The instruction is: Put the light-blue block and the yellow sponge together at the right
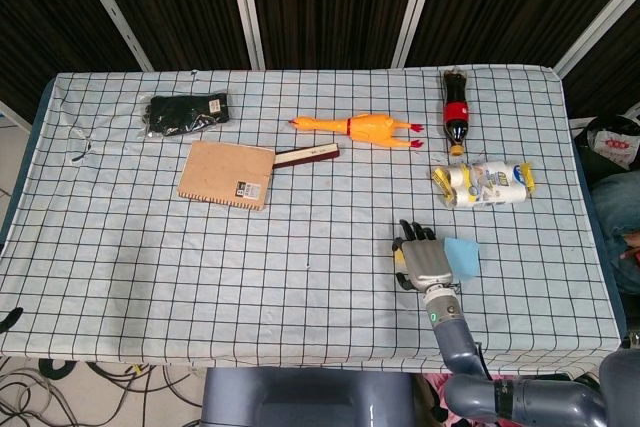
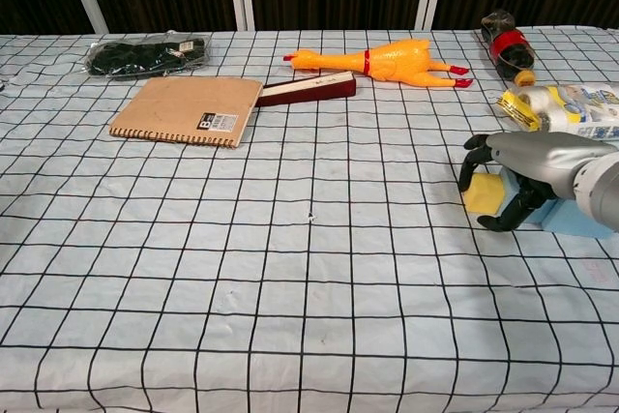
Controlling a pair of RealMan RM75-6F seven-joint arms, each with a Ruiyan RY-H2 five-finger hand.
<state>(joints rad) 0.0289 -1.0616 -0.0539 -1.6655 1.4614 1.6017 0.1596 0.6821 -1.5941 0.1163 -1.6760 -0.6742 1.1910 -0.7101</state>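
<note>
Yellow sponge (image 2: 482, 194) in right robot hand (image 2: 513, 181), seemingly touching light-blue block (image 2: 569, 216)

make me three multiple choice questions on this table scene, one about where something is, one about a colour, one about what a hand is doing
1. Where does the brown notebook lie?
A. left half of the table
B. beside the block
C. at the near edge

2. What colour is the sponge?
A. green
B. yellow
C. red

3. What is the right hand doing?
A. lifting the cola bottle
B. resting flat on the notebook
C. curled around the sponge beside the light-blue block

Answers:
1. A, the head view shows the notebook left of centre, below the dark green packet.
2. B, the chest view shows a yellow face between the dark fingers.
3. C, the chest view shows the fingers wrapped over the sponge, with the block right behind it; the cola bottle lies untouched at the far edge.

The left hand just shows at the left edge of the head view.
</note>
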